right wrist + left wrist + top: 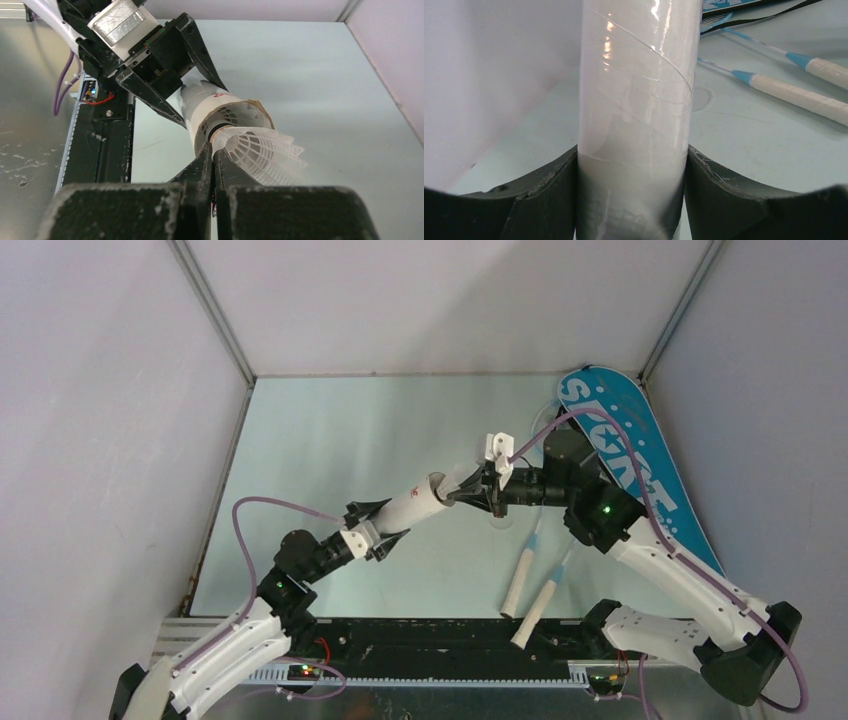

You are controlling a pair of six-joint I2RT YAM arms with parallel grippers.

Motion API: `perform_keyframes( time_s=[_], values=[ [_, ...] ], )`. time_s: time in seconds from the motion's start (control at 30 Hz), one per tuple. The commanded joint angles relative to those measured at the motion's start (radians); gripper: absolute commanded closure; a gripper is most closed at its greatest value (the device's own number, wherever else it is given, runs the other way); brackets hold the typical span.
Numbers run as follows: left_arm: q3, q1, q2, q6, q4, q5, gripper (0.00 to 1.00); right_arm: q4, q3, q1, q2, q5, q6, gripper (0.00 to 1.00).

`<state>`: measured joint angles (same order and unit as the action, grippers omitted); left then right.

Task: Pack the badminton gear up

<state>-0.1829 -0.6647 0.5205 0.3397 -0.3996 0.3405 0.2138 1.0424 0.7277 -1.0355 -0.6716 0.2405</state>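
Observation:
My left gripper (378, 530) is shut on the long white tube (415, 503), held off the table with its open mouth toward the right arm; the tube fills the left wrist view (636, 100) between the jaws. My right gripper (470, 490) is shut on the skirt edge of a white shuttlecock (255, 150), whose nose is at the tube's mouth (235, 112). Two rackets with cream handles (522, 580) (538, 608) lie near the front edge; they also show in the left wrist view (794, 92). The blue "SPORT" bag (625, 455) lies at the right.
White walls close in the table on the left, back and right. A black rail (420, 640) runs along the near edge by the arm bases. A purple cable (255, 530) loops over the left arm.

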Motion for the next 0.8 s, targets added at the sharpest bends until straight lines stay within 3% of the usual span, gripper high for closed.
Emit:
perform_keyframes(
  time_s=[0.0, 0.47, 0.77],
  values=[
    [-0.02, -0.004, -0.006, -0.007, -0.064, 0.02, 0.32, -0.06, 0.002, 0.014, -0.026, -0.082, -0.003, 0.99],
    [-0.017, -0.004, -0.022, -0.001, -0.06, 0.062, 0.32, -0.202, 0.004, 0.02, -0.154, -0.225, -0.137, 0.98],
    [-0.009, -0.004, -0.052, 0.009, -0.058, 0.085, 0.32, -0.16, 0.058, 0.021, -0.27, -0.258, -0.168, 0.96]
  ],
)
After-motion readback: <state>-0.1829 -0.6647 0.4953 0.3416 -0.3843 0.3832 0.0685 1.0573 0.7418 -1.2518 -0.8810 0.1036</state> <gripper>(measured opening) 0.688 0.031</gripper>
